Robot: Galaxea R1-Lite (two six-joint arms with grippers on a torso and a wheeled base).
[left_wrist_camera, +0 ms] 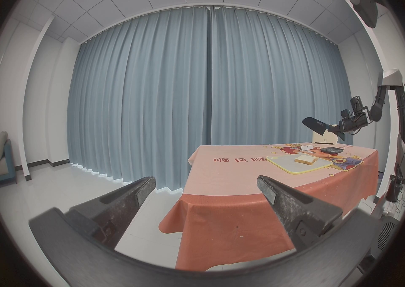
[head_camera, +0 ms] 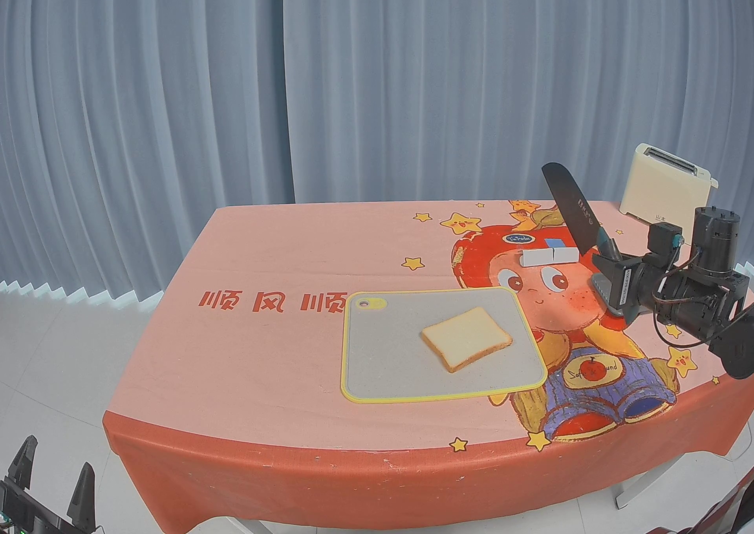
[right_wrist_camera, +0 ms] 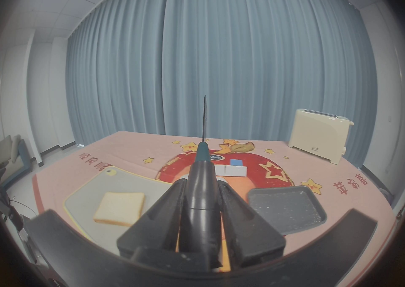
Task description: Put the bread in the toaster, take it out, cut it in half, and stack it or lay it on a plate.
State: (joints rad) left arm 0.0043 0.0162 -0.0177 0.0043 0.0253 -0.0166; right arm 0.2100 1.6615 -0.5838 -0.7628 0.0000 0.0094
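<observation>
The bread slice (head_camera: 466,338) lies flat on the cutting board (head_camera: 377,355), below and left of the right claw (head_camera: 619,267), which grips the knife (head_camera: 570,204) by its handle, blade tilted upward. This arm is far nearer; the left claw (left_wrist_camera: 205,184), spread and empty, hangs well off the bench (head_camera: 267,371). The toaster (head_camera: 664,186) stands behind the right claw.

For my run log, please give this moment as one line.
right gripper: shut on knife, held above table | left gripper: open, off table | bread: whole, on cutting board
</observation>
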